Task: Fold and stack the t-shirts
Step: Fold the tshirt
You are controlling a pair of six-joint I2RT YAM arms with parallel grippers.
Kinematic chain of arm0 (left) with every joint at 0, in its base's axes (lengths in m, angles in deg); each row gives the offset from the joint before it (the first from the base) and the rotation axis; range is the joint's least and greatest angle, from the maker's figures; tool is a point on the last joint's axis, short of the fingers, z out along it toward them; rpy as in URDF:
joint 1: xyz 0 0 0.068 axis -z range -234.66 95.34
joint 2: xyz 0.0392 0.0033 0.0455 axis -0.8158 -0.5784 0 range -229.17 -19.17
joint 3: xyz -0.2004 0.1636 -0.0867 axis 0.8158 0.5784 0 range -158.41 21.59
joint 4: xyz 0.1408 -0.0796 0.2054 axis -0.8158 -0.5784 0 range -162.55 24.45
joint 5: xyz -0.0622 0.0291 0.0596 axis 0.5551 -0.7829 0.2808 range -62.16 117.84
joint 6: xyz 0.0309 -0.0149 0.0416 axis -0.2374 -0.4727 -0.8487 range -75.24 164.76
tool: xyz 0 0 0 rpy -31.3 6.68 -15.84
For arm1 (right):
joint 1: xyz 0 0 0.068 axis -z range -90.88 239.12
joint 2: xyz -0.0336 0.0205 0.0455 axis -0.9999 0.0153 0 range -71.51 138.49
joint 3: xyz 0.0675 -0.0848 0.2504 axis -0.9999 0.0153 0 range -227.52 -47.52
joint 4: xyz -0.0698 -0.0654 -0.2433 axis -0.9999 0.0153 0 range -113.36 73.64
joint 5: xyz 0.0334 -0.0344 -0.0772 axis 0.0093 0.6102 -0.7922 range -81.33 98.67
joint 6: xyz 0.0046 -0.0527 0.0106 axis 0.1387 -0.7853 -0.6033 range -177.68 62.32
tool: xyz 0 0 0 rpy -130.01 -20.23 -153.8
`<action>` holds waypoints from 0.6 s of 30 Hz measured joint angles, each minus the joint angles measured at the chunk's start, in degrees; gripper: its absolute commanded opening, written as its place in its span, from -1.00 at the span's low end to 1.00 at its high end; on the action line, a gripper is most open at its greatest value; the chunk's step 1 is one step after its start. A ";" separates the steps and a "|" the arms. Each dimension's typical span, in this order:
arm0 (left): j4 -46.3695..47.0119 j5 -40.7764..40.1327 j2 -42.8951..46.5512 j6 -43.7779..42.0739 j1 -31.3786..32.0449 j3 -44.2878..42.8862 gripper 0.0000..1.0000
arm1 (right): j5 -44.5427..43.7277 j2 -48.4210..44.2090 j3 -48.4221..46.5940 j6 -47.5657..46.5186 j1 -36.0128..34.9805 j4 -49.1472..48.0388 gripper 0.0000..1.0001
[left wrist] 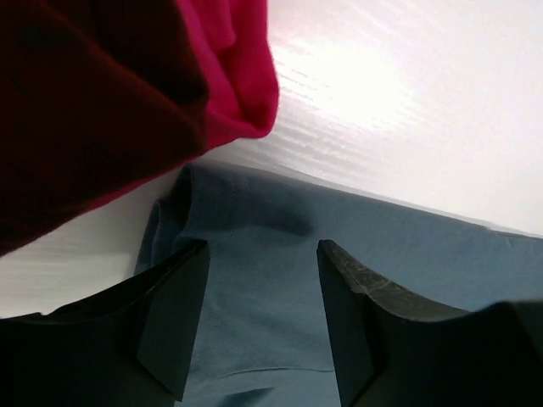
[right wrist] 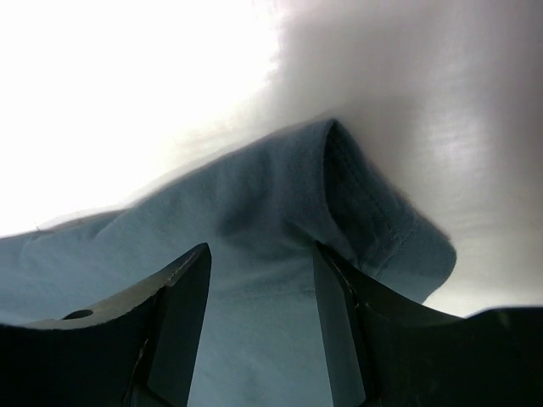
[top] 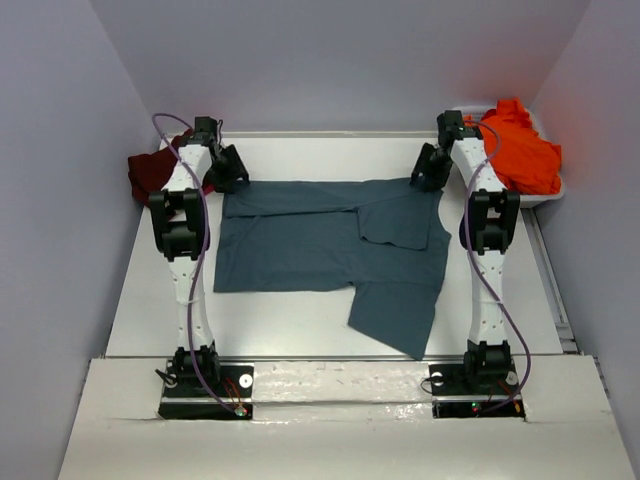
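Note:
The slate teal-blue t-shirt [top: 310, 245] lies spread on the table, one sleeve folded in over its middle and a flap hanging toward the near edge. My left gripper [top: 228, 170] hovers at the shirt's far-left corner. In the left wrist view that gripper [left wrist: 263, 246] is open, with flat teal cloth [left wrist: 263, 297] under the gap. My right gripper [top: 432, 170] is at the far-right corner. It [right wrist: 261, 248] is open too, above the shirt [right wrist: 254, 195] beside a hemmed fold. A dark maroon t-shirt [top: 150, 172] [left wrist: 76, 110] and a bright pink one [left wrist: 237, 76] lie bunched at far left.
A vivid orange t-shirt [top: 520, 145] is heaped in a white tub [top: 535, 202] at the far right corner. Grey walls close in the table on three sides. Bare white tabletop [top: 290, 335] shows in front of the shirt.

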State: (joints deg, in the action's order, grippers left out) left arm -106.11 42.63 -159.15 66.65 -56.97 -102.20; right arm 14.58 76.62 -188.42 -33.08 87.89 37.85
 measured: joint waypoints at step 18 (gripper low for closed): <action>12.35 -8.76 36.65 -1.53 5.01 23.02 0.56 | 4.11 -34.42 25.53 0.83 1.99 -7.72 0.48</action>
State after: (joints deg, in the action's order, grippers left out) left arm -93.76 33.86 -122.50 65.12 -51.96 -79.18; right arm 18.69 42.20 -162.89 -32.25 89.88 30.14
